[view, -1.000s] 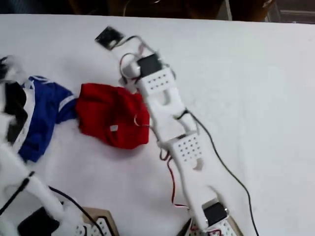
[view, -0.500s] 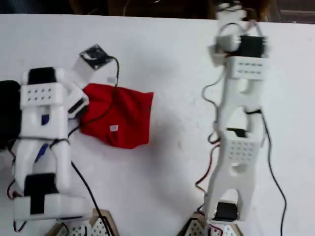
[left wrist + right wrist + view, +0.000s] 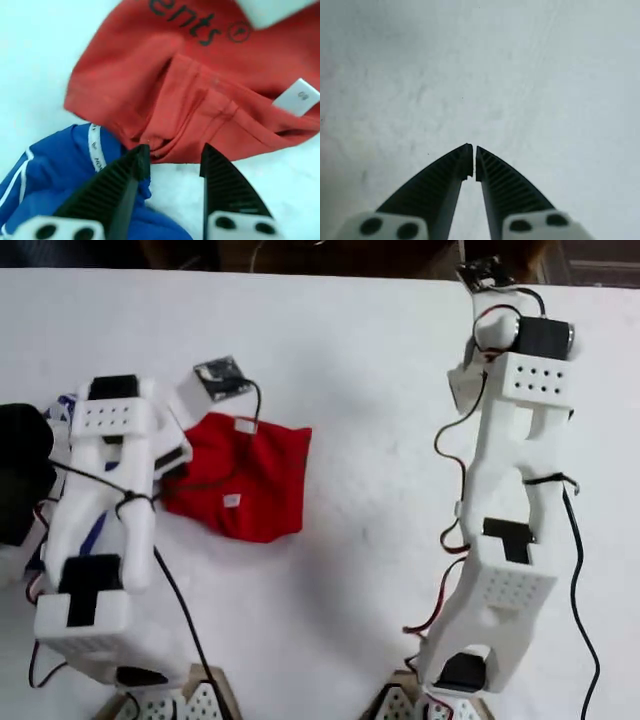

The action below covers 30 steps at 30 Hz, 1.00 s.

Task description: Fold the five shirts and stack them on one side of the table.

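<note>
I'm looking down on a white table with a strip of dark room along its far edge. From up here I get the layout. The left arm stretches over the left side and the right arm reaches toward the far edge, well apart from it. The red shirt lies bunched, not folded, just beside the left arm. Slivers of the blue shirt peek out from under that arm, and a dark bundle sits at the left edge; I can't tell what it is. The left wrist view adds detail. The red shirt has a doubled hem, some dark print and a small white label on its edge. The blue shirt, with white trim, is tucked right against it, the two touching where they meet. The left gripper has its fingers spread moderately wide with nothing between them. One finger is over the blue cloth and both tips are at the red hem, though I can't say whether they touch the fabric. Over on the right wrist view it's bare table. The right gripper has its fingers drawn together to a hairline gap, with nothing in its grasp.
</note>
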Each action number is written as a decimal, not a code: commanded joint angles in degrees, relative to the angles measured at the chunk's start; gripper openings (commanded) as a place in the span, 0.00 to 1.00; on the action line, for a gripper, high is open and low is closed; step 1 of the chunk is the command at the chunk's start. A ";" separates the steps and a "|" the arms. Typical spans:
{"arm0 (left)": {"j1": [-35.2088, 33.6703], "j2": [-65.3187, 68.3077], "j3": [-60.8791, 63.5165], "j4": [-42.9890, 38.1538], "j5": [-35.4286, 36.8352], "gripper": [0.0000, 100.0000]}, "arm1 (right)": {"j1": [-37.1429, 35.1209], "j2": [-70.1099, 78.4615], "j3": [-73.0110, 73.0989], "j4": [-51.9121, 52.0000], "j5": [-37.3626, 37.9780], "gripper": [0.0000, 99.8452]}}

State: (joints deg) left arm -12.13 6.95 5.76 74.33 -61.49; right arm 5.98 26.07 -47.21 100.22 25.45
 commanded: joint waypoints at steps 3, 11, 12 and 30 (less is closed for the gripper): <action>2.20 1.67 -0.22 -2.20 -1.32 0.19 | 0.40 -3.91 0.09 1.10 0.00 0.02; 2.37 4.22 -7.16 -1.49 -1.05 0.19 | 0.31 -3.91 0.18 1.19 0.00 0.02; 2.64 4.92 -7.96 -1.32 -1.05 0.19 | 0.31 -3.91 0.18 1.19 0.00 0.02; 3.43 24.09 -38.37 20.13 -1.41 0.03 | 0.40 -3.91 0.26 1.19 -0.18 0.02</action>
State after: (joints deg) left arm -9.05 31.38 -27.65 90.86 -62.64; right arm 5.98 26.07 -46.77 100.22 25.45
